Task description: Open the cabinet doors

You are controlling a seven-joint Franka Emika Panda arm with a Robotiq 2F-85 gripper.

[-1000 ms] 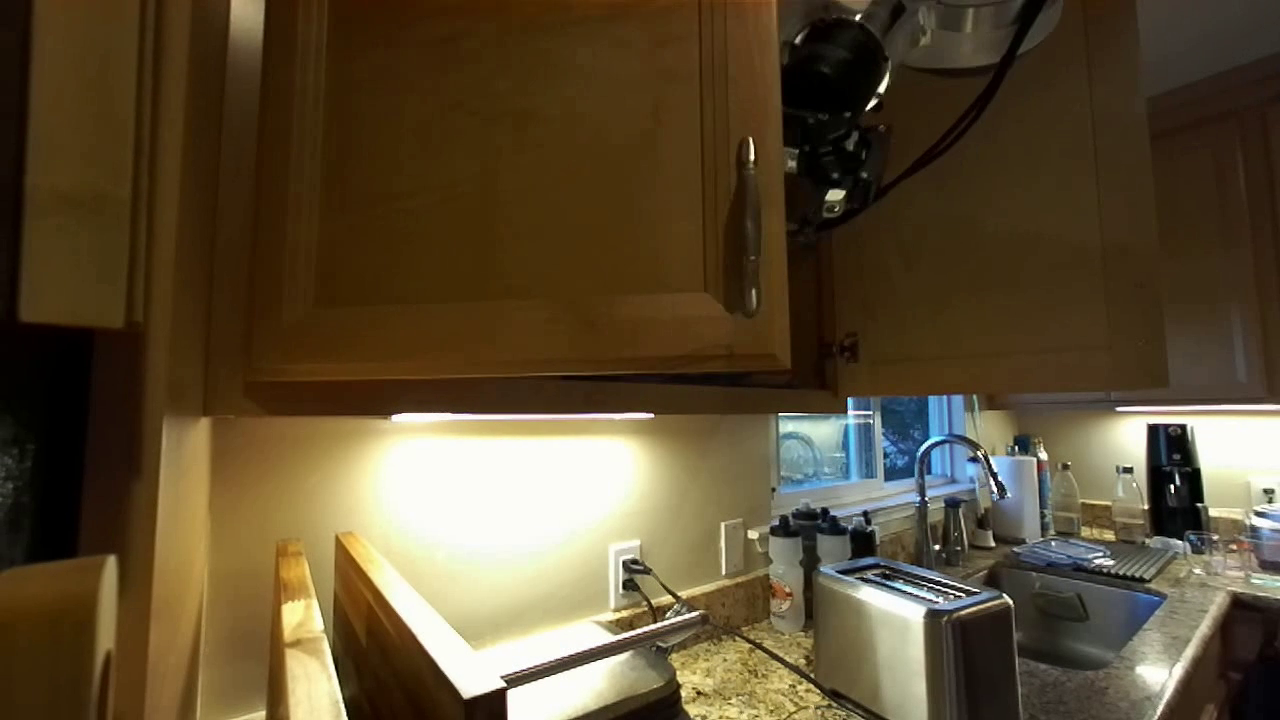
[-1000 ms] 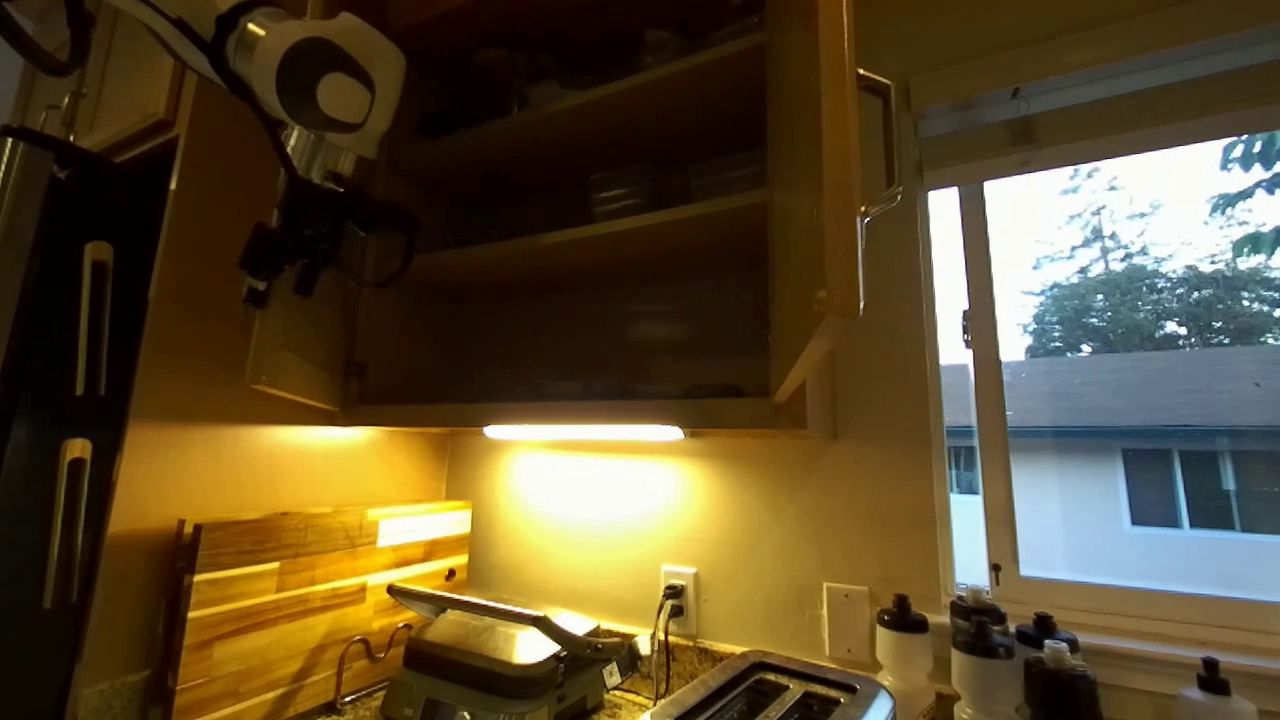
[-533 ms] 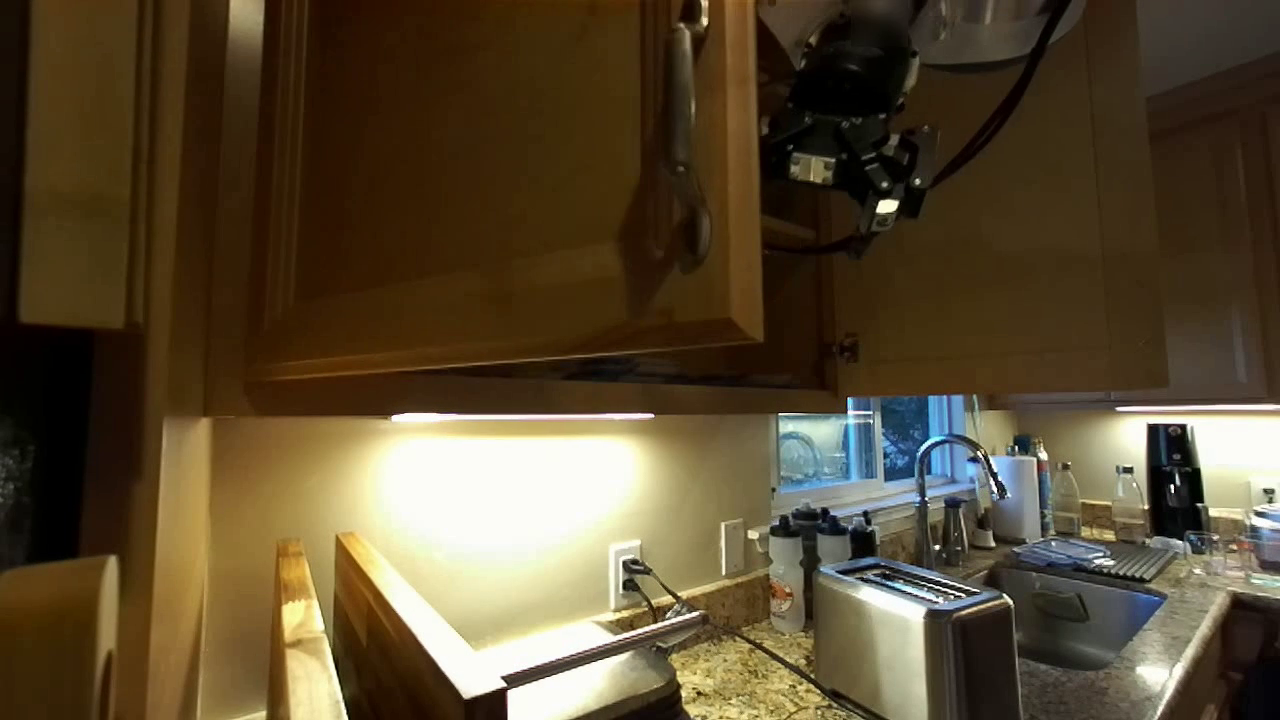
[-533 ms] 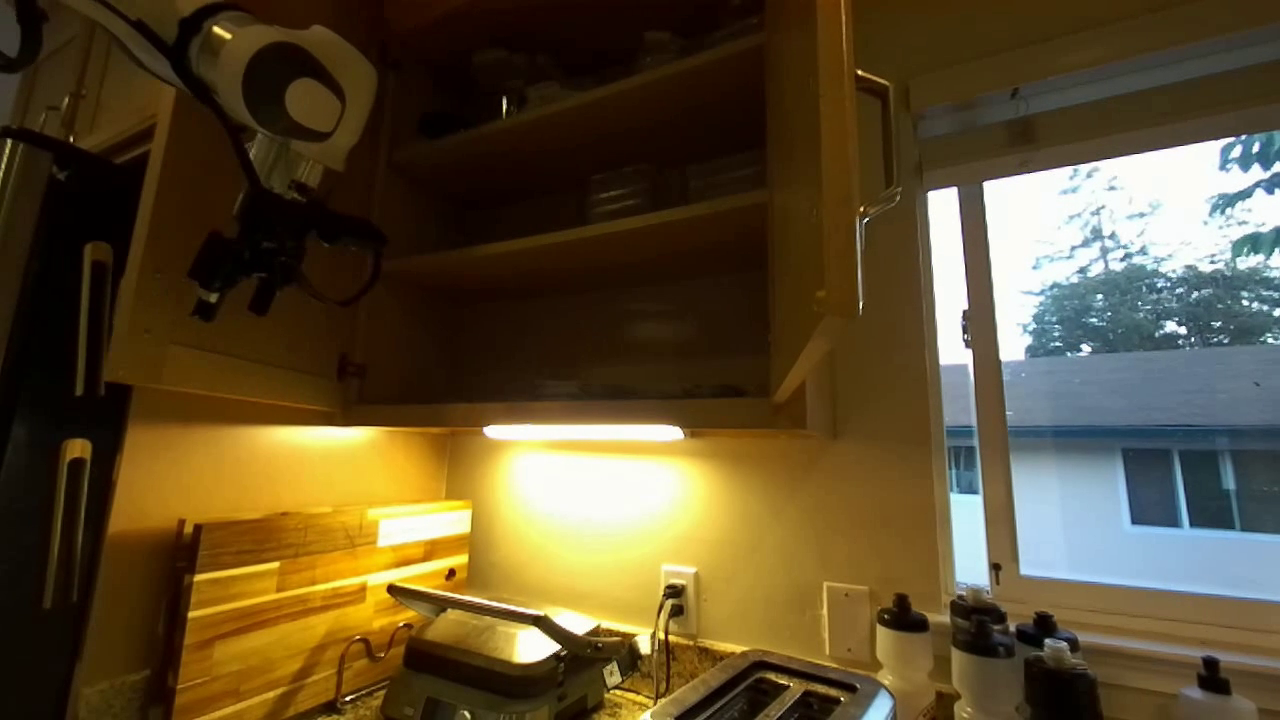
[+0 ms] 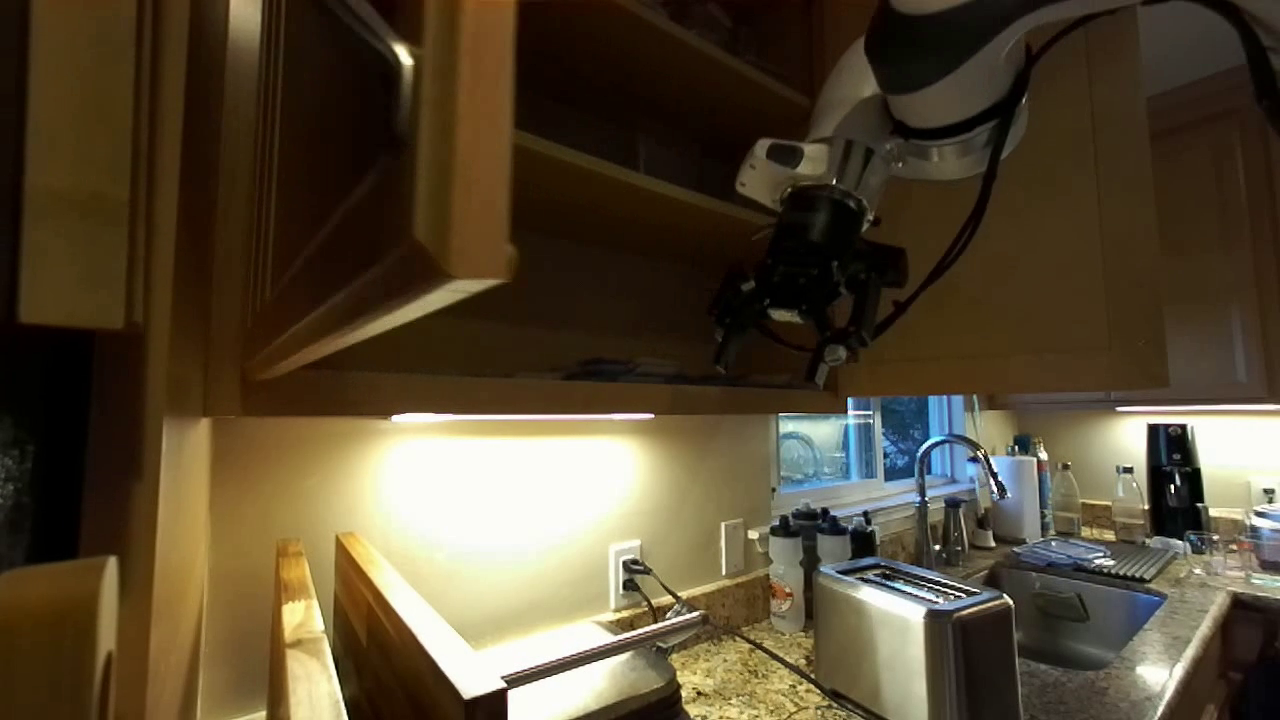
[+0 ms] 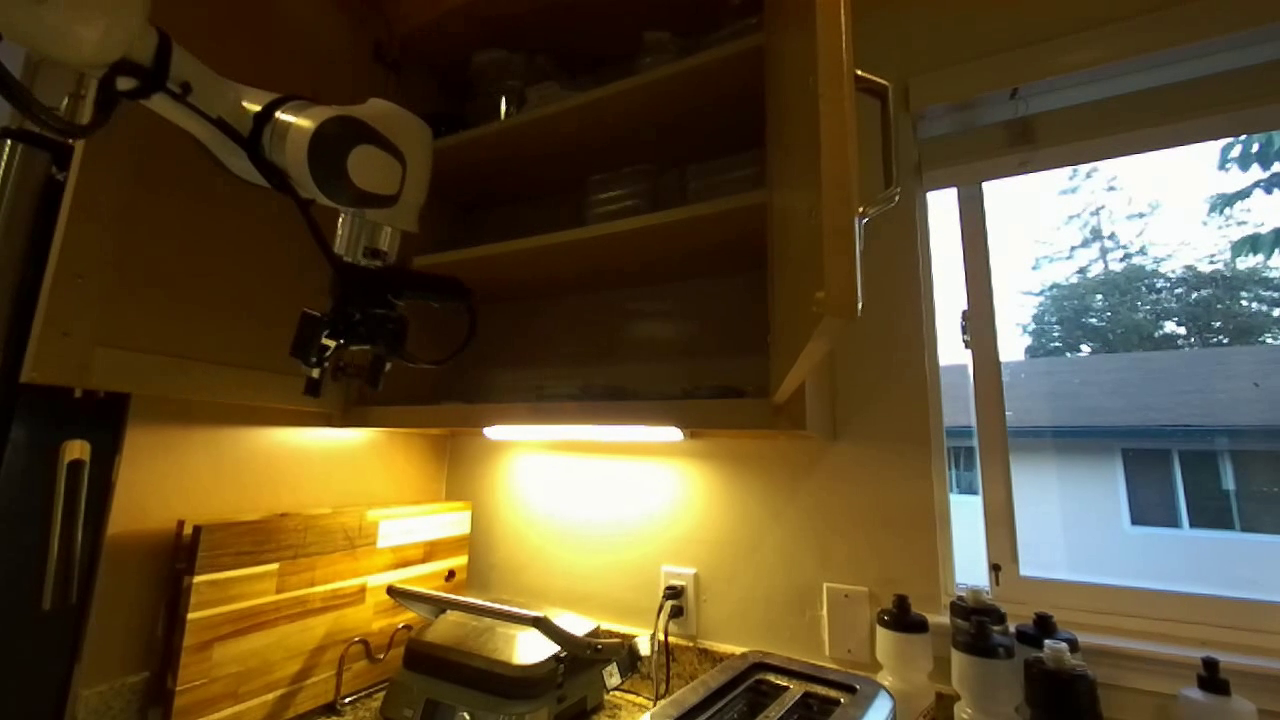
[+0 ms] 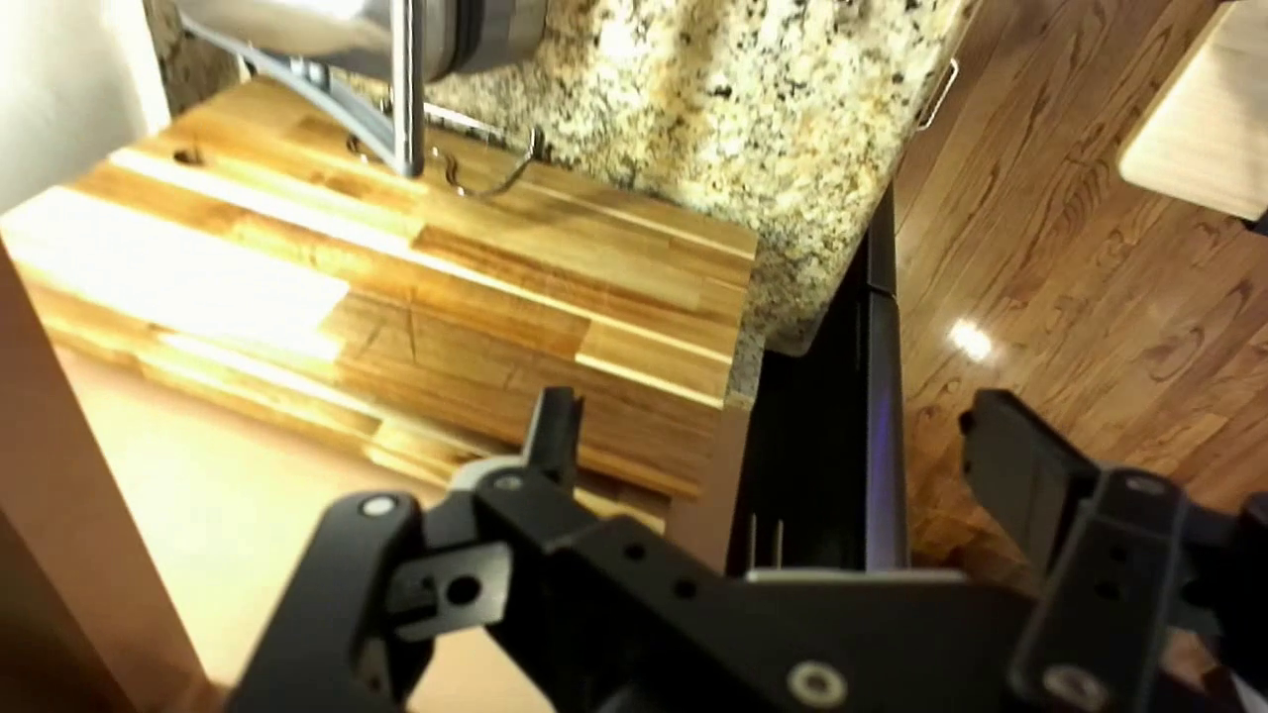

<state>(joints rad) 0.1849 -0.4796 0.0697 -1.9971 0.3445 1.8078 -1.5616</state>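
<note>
Both tan cabinet doors stand open. In an exterior view the near door [image 5: 470, 150] is swung well outward with its handle [image 5: 400, 80] on the outer face. The far door [image 5: 1000, 250] shows its inner face there. Another exterior view shows the swung door [image 6: 200, 300] behind my arm and the opposite door [image 6: 800, 150] by the window. My gripper [image 5: 773, 368] hangs pointing down in front of the cabinet opening, apart from both doors as far as I see. In the wrist view the gripper [image 7: 773, 401] is open, with nothing between its fingers.
Cabinet shelves [image 6: 600, 230] hold dim glassware and dishes. Below are a toaster [image 5: 910, 640], a grill press [image 6: 490, 650], cutting boards [image 7: 446, 287] and several bottles [image 6: 905, 640] on the granite counter [image 7: 733, 109]. A black fridge [image 7: 812, 446] stands beside the counter.
The near door has swung from slightly ajar to wide open. My gripper has come away from behind its free edge and moved lower, in front of the opening. The opposite door has not moved.
</note>
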